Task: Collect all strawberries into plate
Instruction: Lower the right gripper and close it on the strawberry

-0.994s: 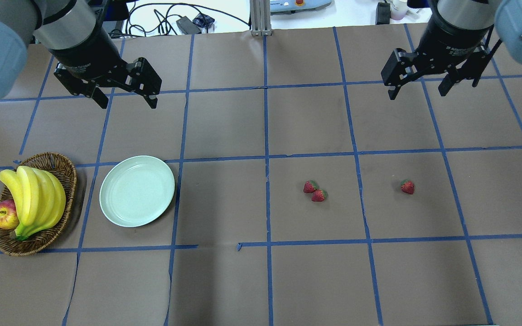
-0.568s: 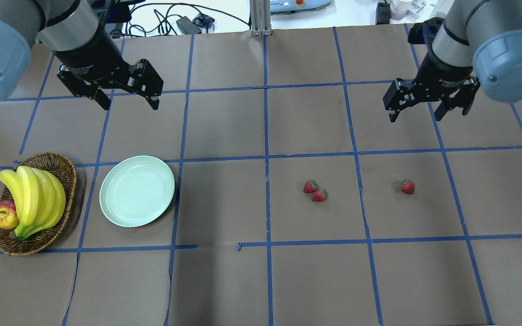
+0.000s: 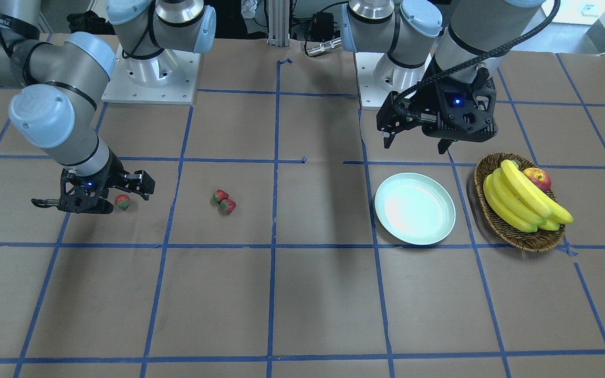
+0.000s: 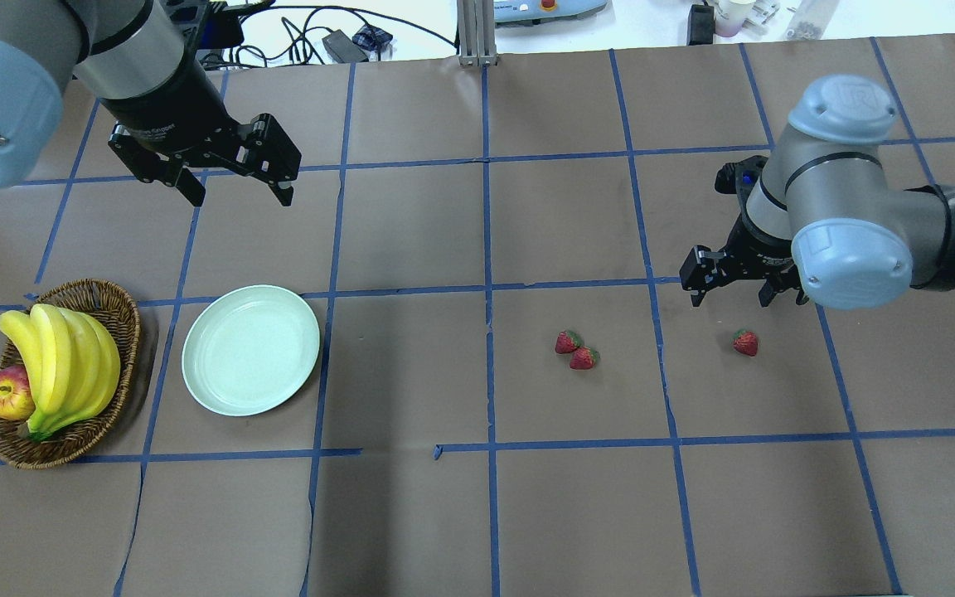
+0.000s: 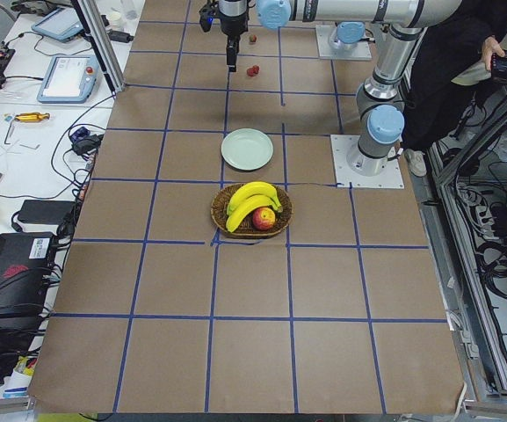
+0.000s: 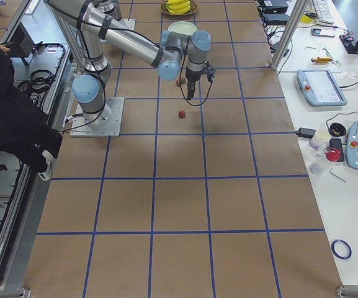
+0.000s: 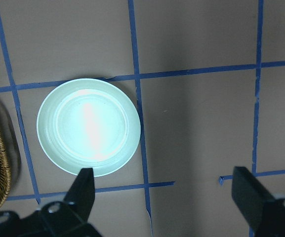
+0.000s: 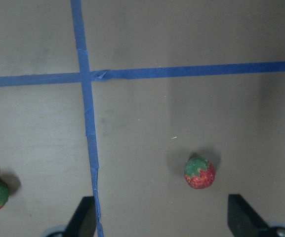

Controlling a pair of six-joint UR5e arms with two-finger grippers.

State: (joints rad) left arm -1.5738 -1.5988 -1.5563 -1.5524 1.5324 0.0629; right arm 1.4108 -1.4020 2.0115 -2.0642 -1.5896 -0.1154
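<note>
Three strawberries lie on the brown table. Two of them (image 4: 567, 342) (image 4: 584, 358) touch each other right of centre, and a single strawberry (image 4: 745, 342) lies further right. The pale mint plate (image 4: 250, 349) sits empty at the left. My right gripper (image 4: 730, 297) is open and hovers just behind the single strawberry, which shows between its fingers in the right wrist view (image 8: 199, 173). My left gripper (image 4: 239, 195) is open and empty, above and behind the plate, which shows in the left wrist view (image 7: 89, 126).
A wicker basket (image 4: 117, 300) with bananas (image 4: 63, 365) and an apple (image 4: 9, 394) stands just left of the plate. Cables and devices lie beyond the table's far edge. A person in black (image 6: 5, 93) stands by the robot base.
My right arm has swung forward and down, bringing its open gripper from the far right close to the single strawberry. My left gripper has barely moved. Strawberries and plate have not moved.
</note>
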